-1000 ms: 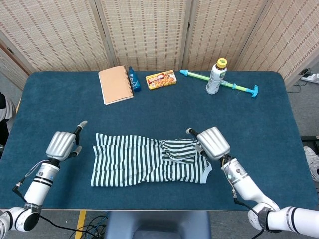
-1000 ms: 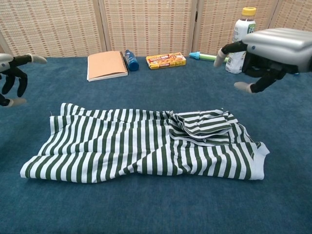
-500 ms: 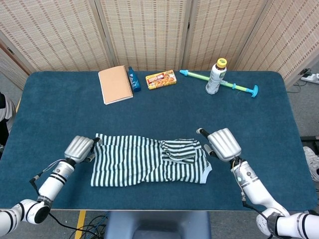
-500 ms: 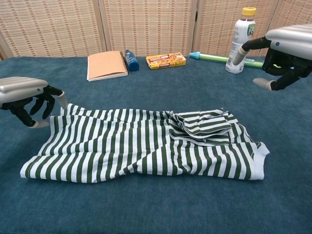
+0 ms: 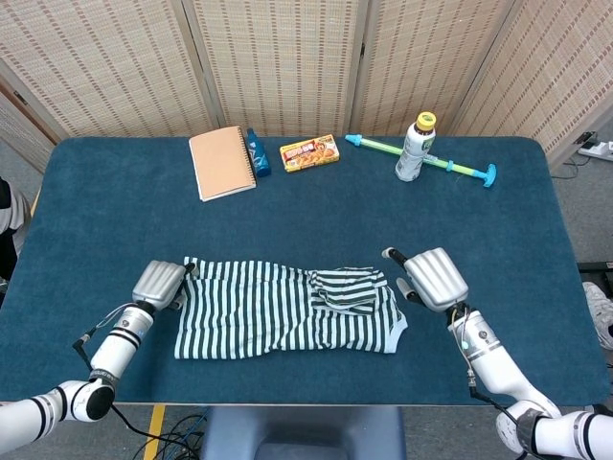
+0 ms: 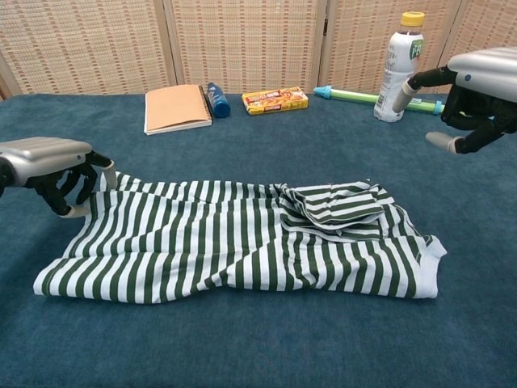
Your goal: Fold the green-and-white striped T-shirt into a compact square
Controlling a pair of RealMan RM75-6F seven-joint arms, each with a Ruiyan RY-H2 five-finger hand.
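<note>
Your striped T-shirt (image 5: 287, 309) lies half-folded near the front edge of the bench (image 5: 115, 192). Your left hand (image 5: 159, 284) sits at the shirt's left edge, fingers curled, grip unclear. Your right hand (image 5: 436, 278) hovers right of the shirt, fingers apart, empty. Behind the shirt: notebook (image 5: 222, 162), snack box (image 5: 309, 151), bottle (image 5: 416, 147).

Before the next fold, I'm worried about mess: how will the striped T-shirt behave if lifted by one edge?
The T-shirt lies flat with a rumpled sleeve, so it is probably floppy and will drape. It looks thin, likely light. On the table, which looks napped, it may drag rather than slide.
</note>
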